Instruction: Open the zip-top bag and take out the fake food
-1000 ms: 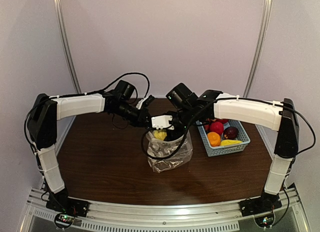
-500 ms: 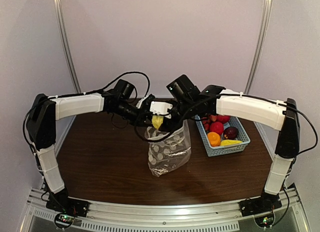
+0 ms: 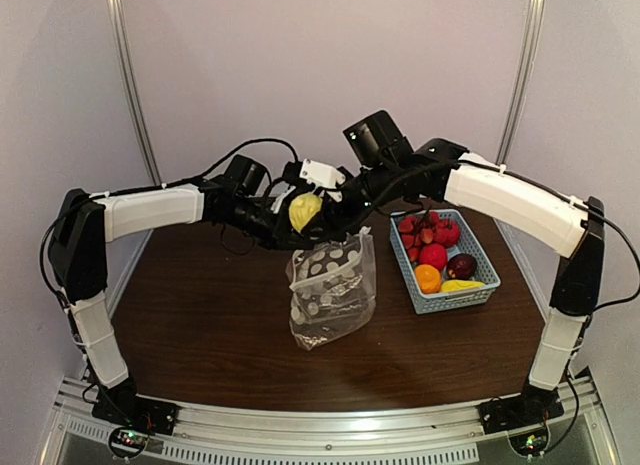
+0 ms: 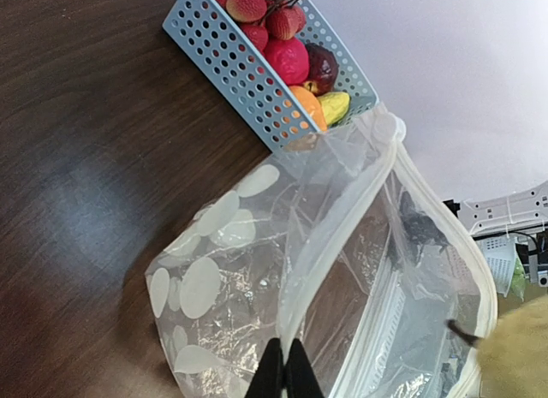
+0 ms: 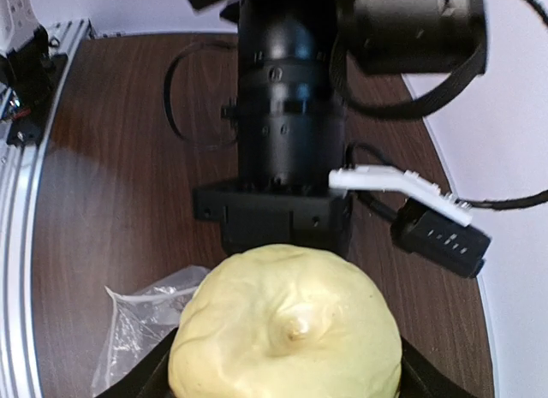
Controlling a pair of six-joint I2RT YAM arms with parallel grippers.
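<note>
The zip-top bag (image 3: 330, 290), clear with white dots, hangs open above the table. My left gripper (image 4: 285, 372) is shut on its white rim (image 4: 342, 218) and holds it up. My right gripper (image 3: 305, 213) is shut on a yellow fake fruit (image 5: 287, 325), lifted just above the bag's mouth. In the right wrist view that fruit fills the space between the black fingers (image 5: 141, 377). The bag (image 4: 257, 278) looks hollow inside. More fake food (image 3: 433, 256), red, orange, yellow and dark purple, lies in the basket.
A light-blue perforated basket (image 3: 485, 285) stands on the brown table at the right, close beside the bag. The left arm's wrist and cables (image 5: 287, 115) sit right behind the held fruit. A metal rail (image 3: 300, 440) runs along the near edge.
My right gripper has risen out of the bag with the yellow fruit. The bag is still held up by the left gripper.
</note>
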